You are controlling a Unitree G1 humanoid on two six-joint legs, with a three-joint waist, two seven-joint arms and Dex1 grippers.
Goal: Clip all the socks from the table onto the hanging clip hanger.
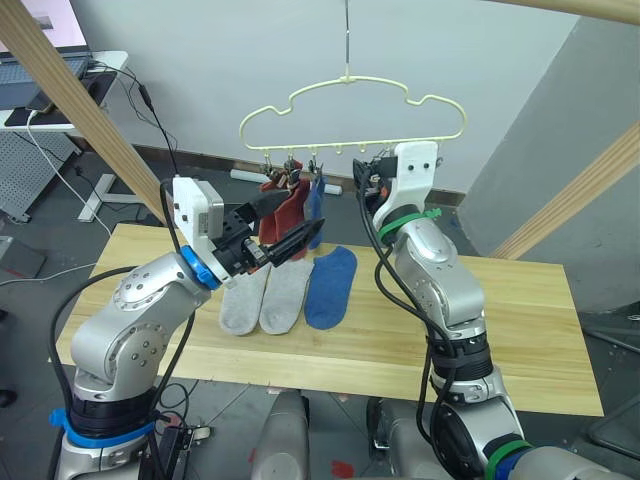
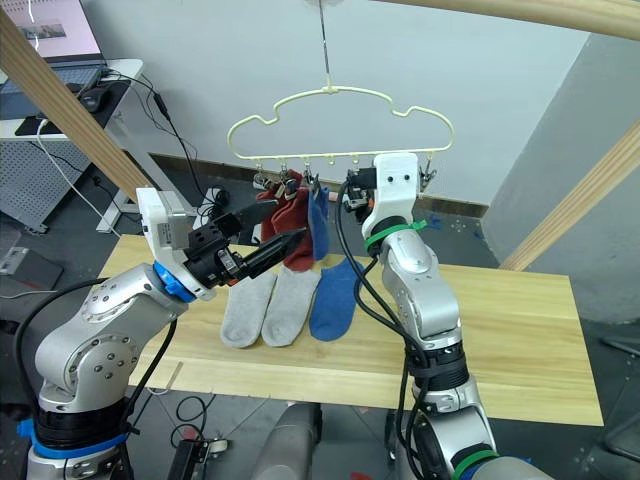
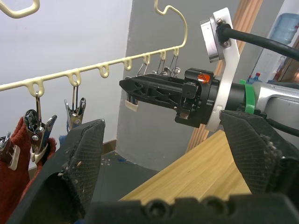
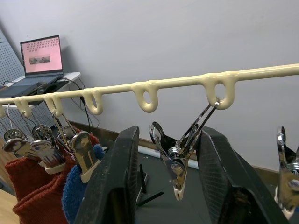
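Observation:
The pale-yellow clip hanger (image 1: 352, 80) hangs over the table (image 1: 520, 320). Two rust red socks (image 1: 285, 208) and one blue sock (image 1: 315, 198) are clipped at its left end. Two light grey socks (image 1: 265, 297) and a blue sock (image 1: 332, 285) lie flat side by side on the wood. My left gripper (image 1: 296, 214) hovers open and empty just in front of the hanging socks, above the grey pair. My right gripper (image 4: 168, 130) is raised to the hanger's bar and stands open, its fingers on either side of a free metal clip (image 4: 180, 161).
Thick wooden frame beams slant at the left (image 1: 80, 110) and at the right (image 1: 590, 190). A white desk with a laptop (image 1: 45, 60) stands back left, with cables on the floor. More free clips (image 3: 170, 70) hang towards the hanger's right end.

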